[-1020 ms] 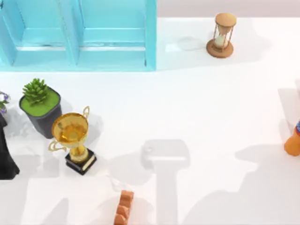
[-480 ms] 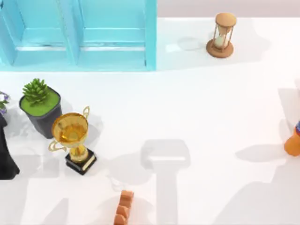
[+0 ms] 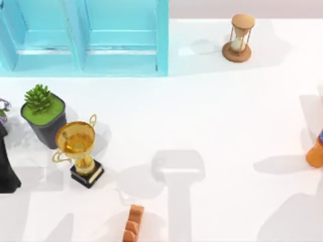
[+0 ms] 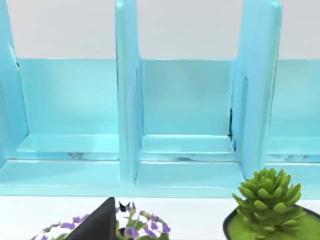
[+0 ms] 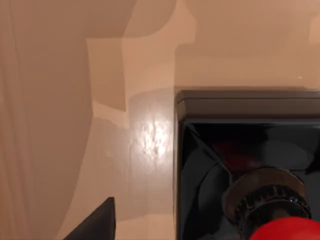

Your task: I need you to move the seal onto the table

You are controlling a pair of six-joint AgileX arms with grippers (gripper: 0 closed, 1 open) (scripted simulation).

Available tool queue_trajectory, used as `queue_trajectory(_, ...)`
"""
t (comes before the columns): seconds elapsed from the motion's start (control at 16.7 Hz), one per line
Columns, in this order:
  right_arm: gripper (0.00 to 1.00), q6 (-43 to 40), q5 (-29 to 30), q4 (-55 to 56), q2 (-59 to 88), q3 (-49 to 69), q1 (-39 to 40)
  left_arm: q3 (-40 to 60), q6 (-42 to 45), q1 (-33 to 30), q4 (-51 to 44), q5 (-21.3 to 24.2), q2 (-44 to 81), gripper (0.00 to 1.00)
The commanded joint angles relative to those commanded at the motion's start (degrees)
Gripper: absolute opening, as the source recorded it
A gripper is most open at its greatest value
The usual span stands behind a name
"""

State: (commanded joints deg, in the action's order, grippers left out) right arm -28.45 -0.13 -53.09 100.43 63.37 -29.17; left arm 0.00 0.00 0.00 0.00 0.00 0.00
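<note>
The right gripper (image 5: 98, 223) hangs close over the seal (image 5: 225, 135) and looks down on it. One dark bit of the gripper shows, out to the side of the seal and not touching it. I cannot tell if this gripper is open or shut, and I cannot see that it holds anything.

The seal stands upright, with its red knob on top of its black block. It sits on a tan surface (image 5: 60, 100), not on the white table (image 3: 227, 101). I cannot tell where this tan place is next to the table.

I think the job is at the reaching step, and the seal is not picked up yet. Next, the gripper needs to get right over the red knob, come down, and squeeze it. Then it must lift the seal and carry it to a bare spot on the table. A good spot would be well away from the gold cup (image 3: 78, 146) and the hourglass (image 3: 239, 38).

The left gripper (image 4: 98, 226) waits at the table's left side, near the green plant (image 3: 43, 108), facing the blue cabinet (image 3: 121, 45). I cannot tell if it is open or shut either.
</note>
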Motion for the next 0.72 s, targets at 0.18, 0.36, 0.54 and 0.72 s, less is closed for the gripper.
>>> queue_trajectory(0.18, 0.85, 0.0, 0.0, 0.0, 0.0, 0.0, 0.0, 0.0, 0.0, 0.0, 0.0, 0.0, 0.0, 1.0)
queue_trajectory(0.36, 0.62, 0.0, 0.0, 0.0, 0.0, 0.0, 0.0, 0.0, 0.0, 0.0, 0.0, 0.0, 0.0, 1.0)
queue_trajectory(0.54, 0.4, 0.0, 0.0, 0.0, 0.0, 0.0, 0.0, 0.0, 0.0, 0.0, 0.0, 0.0, 0.0, 1.0)
queue_trajectory(0.72, 0.17, 0.0, 0.0, 0.0, 0.0, 0.0, 0.0, 0.0, 0.0, 0.0, 0.0, 0.0, 0.0, 1.0)
